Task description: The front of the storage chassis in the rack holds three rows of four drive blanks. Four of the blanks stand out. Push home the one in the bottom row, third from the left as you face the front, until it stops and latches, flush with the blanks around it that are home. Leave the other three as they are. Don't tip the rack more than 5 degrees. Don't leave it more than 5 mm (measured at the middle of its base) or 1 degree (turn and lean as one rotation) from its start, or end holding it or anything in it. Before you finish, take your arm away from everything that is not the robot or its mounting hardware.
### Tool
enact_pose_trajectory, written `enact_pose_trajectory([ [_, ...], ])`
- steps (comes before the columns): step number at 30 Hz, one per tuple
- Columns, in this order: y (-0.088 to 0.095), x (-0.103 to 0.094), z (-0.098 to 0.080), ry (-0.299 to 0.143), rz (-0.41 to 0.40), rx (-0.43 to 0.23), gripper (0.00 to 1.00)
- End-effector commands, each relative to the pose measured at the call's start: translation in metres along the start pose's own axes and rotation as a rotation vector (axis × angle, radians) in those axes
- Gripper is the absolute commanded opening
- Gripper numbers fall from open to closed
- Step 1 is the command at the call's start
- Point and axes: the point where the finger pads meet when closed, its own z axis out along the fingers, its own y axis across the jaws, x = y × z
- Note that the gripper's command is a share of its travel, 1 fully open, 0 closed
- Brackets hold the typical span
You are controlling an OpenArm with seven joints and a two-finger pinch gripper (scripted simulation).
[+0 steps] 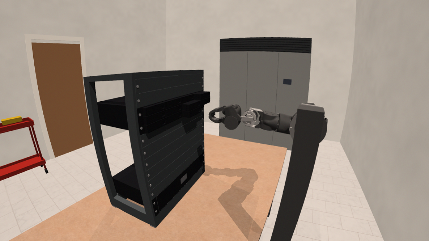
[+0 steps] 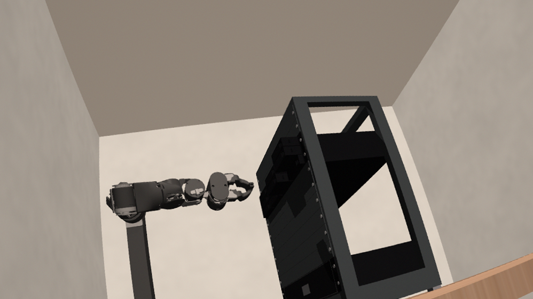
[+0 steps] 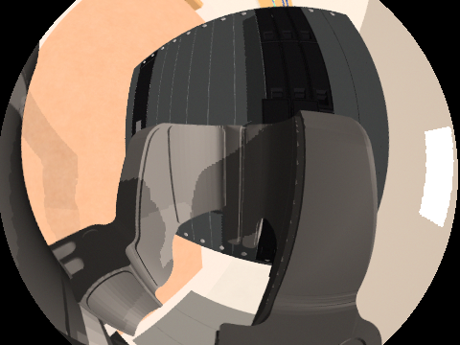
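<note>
One curved, closed claw (image 1: 212, 117) beside boxy black rack (image 1: 132, 130).

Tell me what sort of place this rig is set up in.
Probably a small server or equipment room. A black rack with a storage chassis stands on a wooden table, a tall grey vented cabinet stands against the wall, and a red tool cart waits beside a brown door.

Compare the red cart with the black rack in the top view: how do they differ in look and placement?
The red cart stands on the tiled floor by the door; the black rack stands on the tan table top. The cart is an open frame with two trays, one carrying a yellow block; the rack's front is covered with dark panels. The cart has wheels; the rack rests on small feet. Both stand upright.
</note>
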Motion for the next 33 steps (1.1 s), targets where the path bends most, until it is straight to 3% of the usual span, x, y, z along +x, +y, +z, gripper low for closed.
enact_pose_trajectory([
  [1,0.001,-0.001,-0.002,-0.031,-0.003,-0.020,0.00],
  [6,-0.007,0.012,-0.006,-0.031,-0.003,-0.020,0.00],
  [16,-0.009,0.013,-0.004,-0.035,-0.002,-0.017,0.00],
  [20,-0.008,0.012,0.008,-0.035,-0.002,-0.017,0.00],
  [28,-0.008,0.011,0.049,-0.035,-0.002,-0.016,0.00],
  [33,-0.008,0.011,0.057,-0.035,-0.002,-0.015,0.00],
])
